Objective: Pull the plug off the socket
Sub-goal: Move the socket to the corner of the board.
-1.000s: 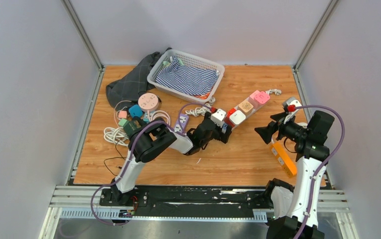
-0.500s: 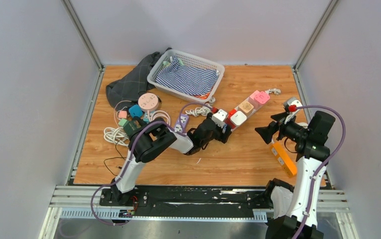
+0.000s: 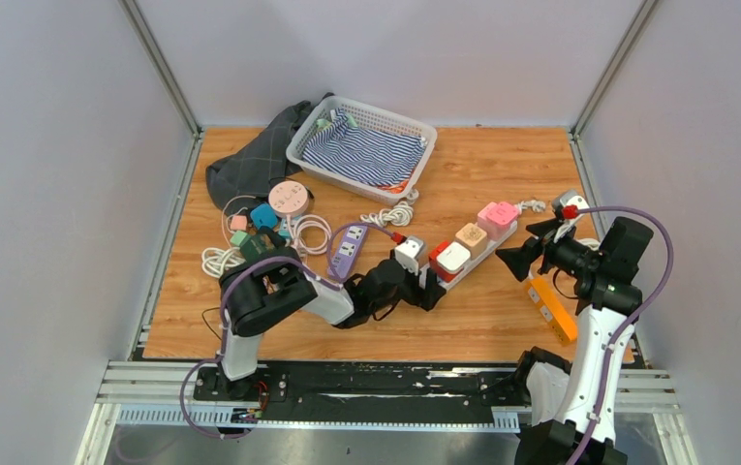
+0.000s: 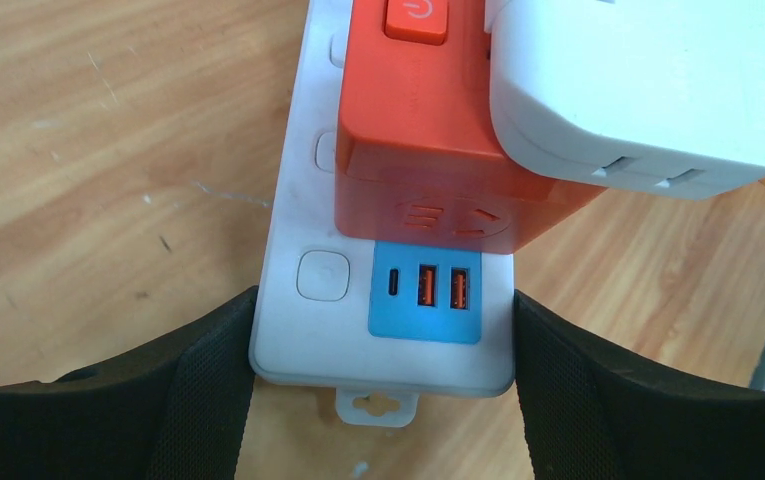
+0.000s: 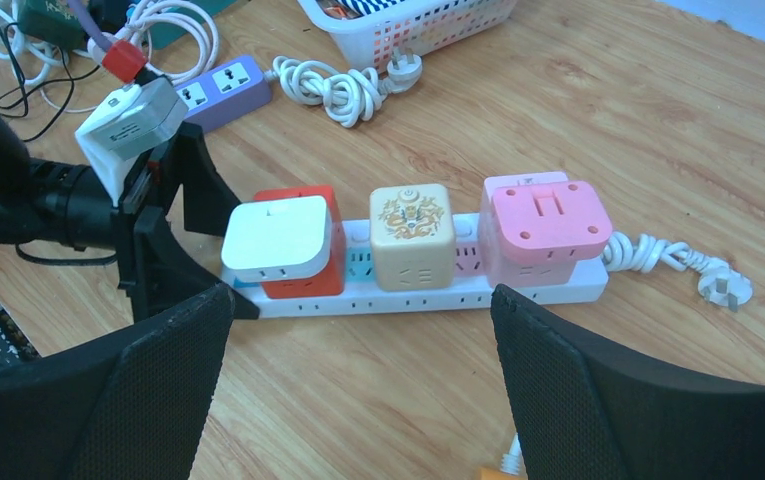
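Note:
A white power strip, the socket [image 3: 478, 252], lies slantwise on the wooden table. Plugged into it are a red cube plug [image 4: 428, 180] with a white adapter [image 4: 648, 90] on top, a beige cube [image 5: 413, 235] and a pink cube [image 5: 543, 225]. My left gripper [image 4: 385, 370] is shut on the strip's near end [image 4: 398, 340]; both black fingers [image 4: 208, 380] press its sides, beside the blue USB panel. My right gripper [image 5: 358, 380] hangs open above bare wood in front of the strip [image 5: 418, 298], touching nothing.
A white basket [image 3: 361, 145] with striped cloth stands at the back. A purple power strip [image 3: 345, 250], coiled cords and small adapters [image 3: 260, 228] lie at the left. An orange strip [image 3: 550, 308] lies near the right arm's base.
My left gripper closed on the strip's end and dragged the whole strip with its plugs toward the near left. The right arm has stayed put.

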Controlling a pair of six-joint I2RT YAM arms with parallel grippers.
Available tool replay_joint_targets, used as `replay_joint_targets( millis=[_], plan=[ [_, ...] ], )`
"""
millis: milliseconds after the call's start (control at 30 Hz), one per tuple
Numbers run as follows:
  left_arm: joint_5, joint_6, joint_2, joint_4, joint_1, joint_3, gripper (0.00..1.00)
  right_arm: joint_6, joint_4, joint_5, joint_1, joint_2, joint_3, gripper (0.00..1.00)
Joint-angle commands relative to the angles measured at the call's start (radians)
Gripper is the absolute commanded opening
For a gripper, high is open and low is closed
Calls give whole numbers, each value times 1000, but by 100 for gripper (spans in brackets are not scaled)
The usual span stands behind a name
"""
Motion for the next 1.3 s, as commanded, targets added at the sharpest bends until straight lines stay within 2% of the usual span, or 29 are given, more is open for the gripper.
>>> replay_joint_targets(
  millis=[0,267,400,500,633,833,1067,1267],
  plan=[
    [-71,-126,-5,-88,-85,-74,25,-28,-34,-26,-16,-11,-11,99],
    [-358,-181,17,-132,-277,-101,22,-113,-93,-31,-16,-9,-10,99],
    [-370,-197,49,-133,-290,-100,26,-224,-166,-45,-14,-12,-8,99],
    [-396,-193,49,-144,-290,-97,40,-353,-250,-64,-15,-6,-10,99],
    [-408,-180,52,-145,-290,-92,68,-514,-358,-111,-14,5,-8,98],
    [-428,-150,29,-141,-295,-99,99,-957,-614,-188,-10,2,-20,100],
    [-446,-129,7,-138,-308,-110,100,-1111,-688,-186,-4,-22,-29,100],
    [-531,-43,-96,-138,-364,-148,100,-1571,-936,-157,-1,-36,-43,100]
  ],
)
